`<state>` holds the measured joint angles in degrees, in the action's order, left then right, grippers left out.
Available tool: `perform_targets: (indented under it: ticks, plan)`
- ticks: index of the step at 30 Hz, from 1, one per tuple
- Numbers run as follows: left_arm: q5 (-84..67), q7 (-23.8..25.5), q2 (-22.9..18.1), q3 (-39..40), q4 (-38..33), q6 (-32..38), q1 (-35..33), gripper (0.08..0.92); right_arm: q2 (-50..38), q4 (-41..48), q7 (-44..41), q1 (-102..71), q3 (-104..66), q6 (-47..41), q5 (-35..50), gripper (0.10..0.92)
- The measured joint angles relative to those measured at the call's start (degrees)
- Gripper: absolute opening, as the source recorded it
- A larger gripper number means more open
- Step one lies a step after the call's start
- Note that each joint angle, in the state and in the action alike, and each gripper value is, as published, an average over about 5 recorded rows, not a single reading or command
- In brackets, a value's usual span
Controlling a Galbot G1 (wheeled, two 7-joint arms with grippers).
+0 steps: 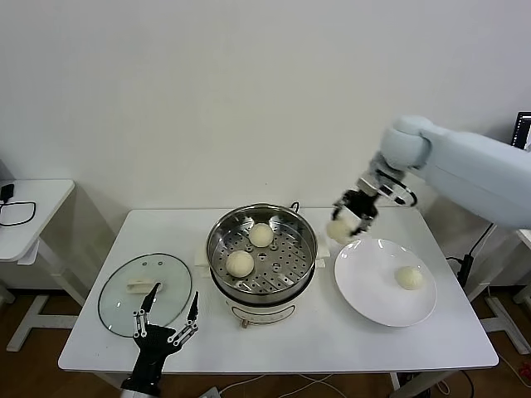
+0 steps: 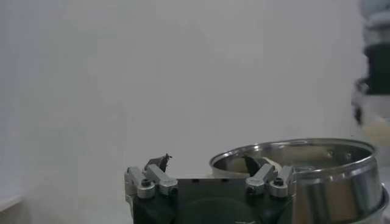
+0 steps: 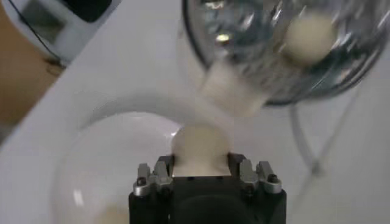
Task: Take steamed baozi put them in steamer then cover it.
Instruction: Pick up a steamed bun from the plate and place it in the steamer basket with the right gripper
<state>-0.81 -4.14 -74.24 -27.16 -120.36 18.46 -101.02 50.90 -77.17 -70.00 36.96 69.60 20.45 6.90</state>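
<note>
White table (image 1: 348, 348) against a bare wall: steamer (image 1: 262, 286) at centre with two baozi (image 1: 240, 264) inside, glass lid (image 1: 145, 294) left, plate (image 1: 365, 290) right holding one bun (image 1: 408, 278). Right gripper (image 1: 343, 229) clamps a fourth bun between steamer and plate. Left gripper (image 1: 168, 313) sits with jaws apart beside the lid.

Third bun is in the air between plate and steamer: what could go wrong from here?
1. The right hand pinches a soft baozi above the table; it may slip short of the steamer.
2. Two baozi already sit inside, so the drop may land on one.
3. The lid lies by the open left hand.
</note>
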Motion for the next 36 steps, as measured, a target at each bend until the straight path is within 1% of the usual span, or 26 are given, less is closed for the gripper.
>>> perform_targets:
  ticks: [10,22,28,36]
  plan:
    - [0.0,-0.1,0.0,0.1,0.0,0.1,0.2,0.823,7.1,-6.8,2.2,0.4,0.2,9.1,-7.5,0.619]
    - [-0.2,-0.1,-0.1,-0.7,-0.2,0.8,-0.4,0.823,11.3,-8.2,2.1,-5.9,-1.6,18.5,-18.9,0.619]
    - [-0.2,-0.2,-0.2,-0.7,-0.2,0.9,-0.3,0.823,12.0,-8.3,1.9,-7.7,-1.9,21.2,-21.9,0.619]
    - [-0.2,-0.2,-0.2,-0.7,0.1,1.0,-0.1,0.823,12.4,-8.9,1.8,-9.3,-2.0,22.9,-23.7,0.619]
